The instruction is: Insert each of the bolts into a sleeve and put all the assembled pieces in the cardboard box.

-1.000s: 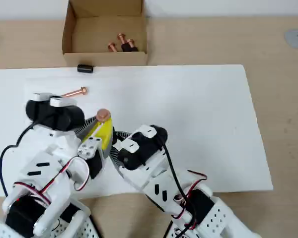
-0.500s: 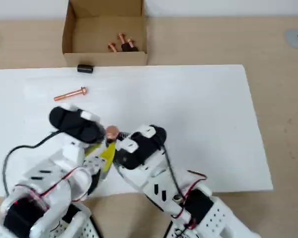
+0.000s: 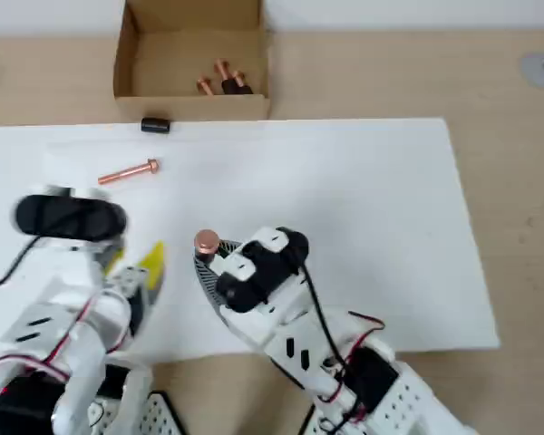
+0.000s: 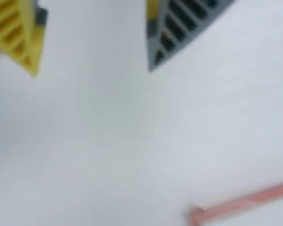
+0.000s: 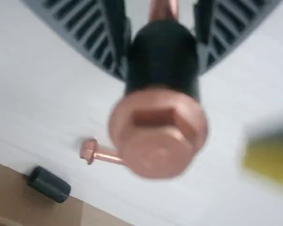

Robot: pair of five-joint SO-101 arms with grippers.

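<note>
Overhead, the right pincer (image 3: 204, 258) hides partly under its arm, above the white sheet (image 3: 372, 227). The cardboard box (image 3: 127, 63) holds assembled pieces (image 3: 222, 80). Left wrist view: the left pincer (image 4: 92, 47) stands wide open, empty, near a blurred loose bolt (image 4: 240, 205). Right wrist view: the jaws clamp a black sleeve (image 5: 162, 56) with a copper bolt (image 5: 155, 136) through it; a loose sleeve (image 5: 49, 184) lies on the bench (image 5: 9, 202).
</note>
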